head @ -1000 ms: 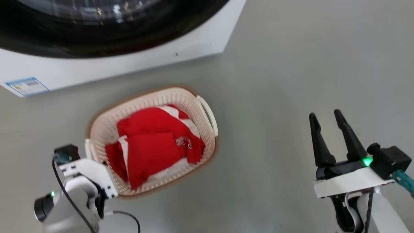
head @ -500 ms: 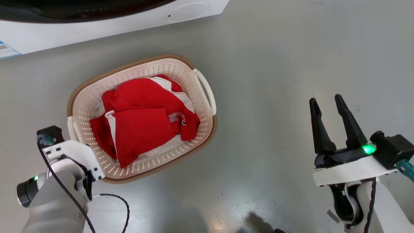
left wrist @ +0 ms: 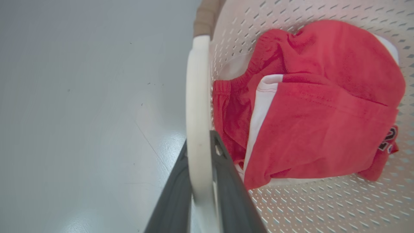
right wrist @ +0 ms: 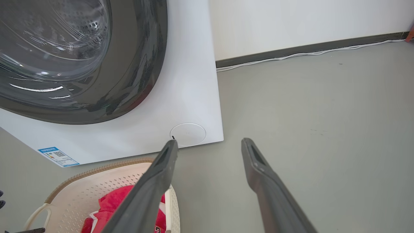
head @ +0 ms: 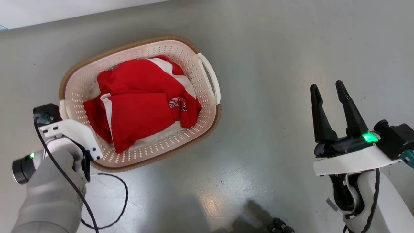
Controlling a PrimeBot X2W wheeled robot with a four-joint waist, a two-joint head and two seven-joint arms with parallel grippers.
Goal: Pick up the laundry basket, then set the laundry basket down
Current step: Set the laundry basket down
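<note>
Left gripper [left wrist: 199, 142] is clamping the white handle [left wrist: 195, 97] of the laundry basket [head: 194, 71], lying at 10 o'clock in head view. Right gripper [head: 326, 85] is standing spread wide, empty, at the basket's 3 o'clock.

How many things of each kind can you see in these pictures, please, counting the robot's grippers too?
Laundry basket: 1
Washing machine: 1
Heap of red-and-white clothes: 1 (pieces cannot be told apart)
Grippers: 2, the left gripper and the right gripper
Total: 5
</note>
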